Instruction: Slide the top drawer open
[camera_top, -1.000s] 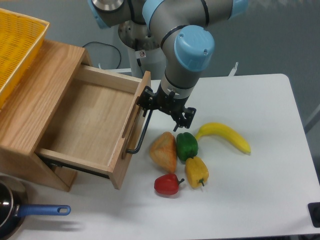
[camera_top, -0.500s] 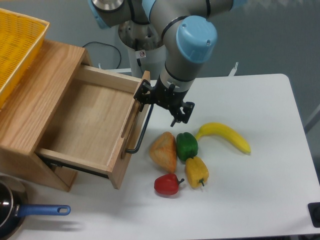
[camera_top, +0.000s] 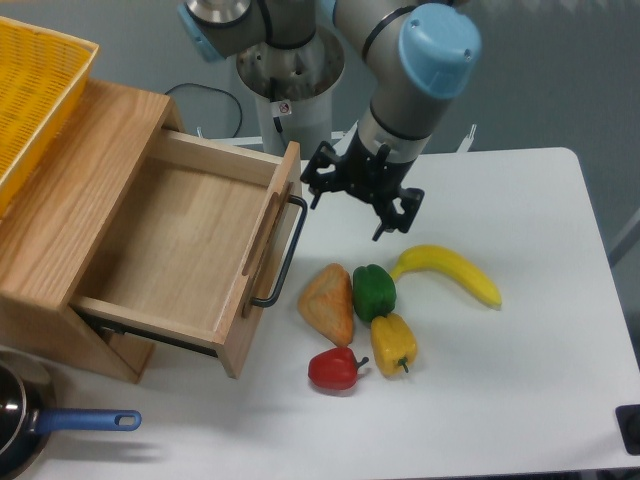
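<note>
— Nearest the camera, in front of the top drawer (camera_top: 180, 245)?
— Blue-handled pot (camera_top: 40, 425), at the table (camera_top: 520, 390) edge.
— Right of the drawer?
— Red pepper (camera_top: 335, 369), yellow pepper (camera_top: 394, 343), green pepper (camera_top: 374, 292), orange wedge (camera_top: 327, 302), banana (camera_top: 450, 271).
— The drawer itself?
— Pulled well out of the cabinet (camera_top: 60, 220), black bar handle (camera_top: 283, 255) facing the vegetables.
— Gripper (camera_top: 350, 205)?
— Just right of the handle, clear of it, fingers spread, empty.
— Farthest back?
— Yellow basket (camera_top: 35, 95) atop the cabinet.

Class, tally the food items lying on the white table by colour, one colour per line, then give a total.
Yellow: 2, the banana and the yellow pepper
Green: 1, the green pepper
Red: 1, the red pepper
Tan-orange: 1, the bread-like wedge
Total: 5
</note>
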